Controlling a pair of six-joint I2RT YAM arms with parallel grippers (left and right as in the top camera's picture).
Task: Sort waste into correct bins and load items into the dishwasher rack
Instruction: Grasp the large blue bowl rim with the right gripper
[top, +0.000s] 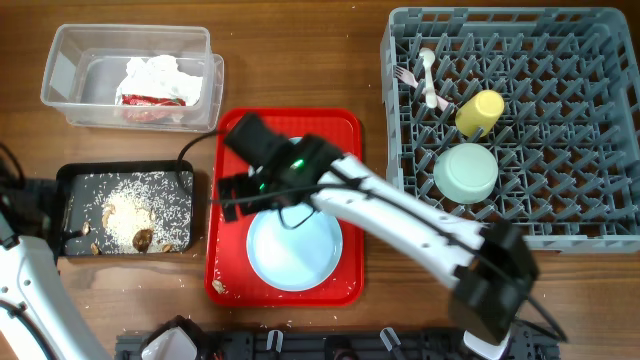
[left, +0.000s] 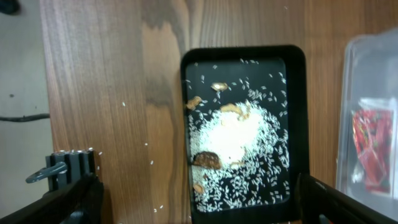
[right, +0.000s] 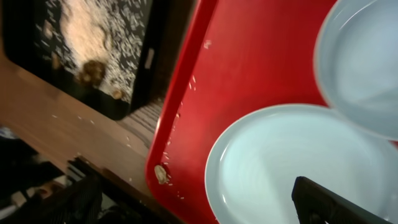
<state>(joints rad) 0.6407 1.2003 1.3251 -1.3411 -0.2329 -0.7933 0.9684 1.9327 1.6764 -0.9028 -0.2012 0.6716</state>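
The large light blue plate (top: 295, 250) (right: 280, 162) lies on the red serving tray (top: 340, 125). The small light blue bowl (right: 367, 56) sits just beyond it and is hidden under the arm from overhead. My right gripper (top: 228, 195) (right: 199, 205) hangs open over the plate's rim and the red tray's left side, holding nothing. My left gripper (left: 199, 202) is open above the near end of the black tray (left: 185, 137) (top: 70, 175), which holds rice and brown bits (left: 236, 134). The grey rack (top: 560, 180) holds a yellow cup (top: 480, 112), mint green bowl (top: 466, 172), fork (top: 405, 75) and spoon (top: 428, 70).
The clear tub (top: 70, 60) (left: 367, 74) at the back left holds the white napkin (top: 165, 75) and the red wrapper (top: 150, 105) (left: 370, 143). A brown crumb (right: 161, 174) and a few rice grains lie at the red tray's near left corner. Stray grains dot the wood beside the black tray.
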